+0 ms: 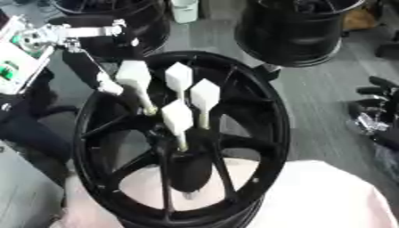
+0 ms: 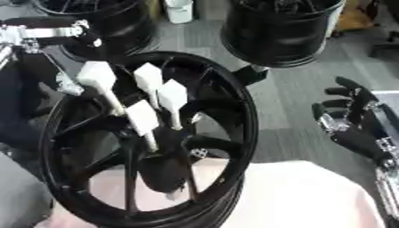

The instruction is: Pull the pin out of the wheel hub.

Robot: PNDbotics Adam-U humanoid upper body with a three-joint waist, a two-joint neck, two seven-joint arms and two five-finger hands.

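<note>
A black wheel hub (image 1: 257, 133) lies on a pale table (image 1: 327, 200), four white-handled pins (image 1: 177, 116) standing at its centre. The left hand (image 1: 128, 84) reaches in from the upper left, apparently grasping the leftmost pin (image 1: 134, 75), though blur obscures the fingers. The right hand (image 2: 355, 124) rests open at the right edge.

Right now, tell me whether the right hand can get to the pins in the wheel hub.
Probably yes: the right hand hangs open beside the wheel, and the white pins stick up uncovered. The left arm comes from the other side.
</note>
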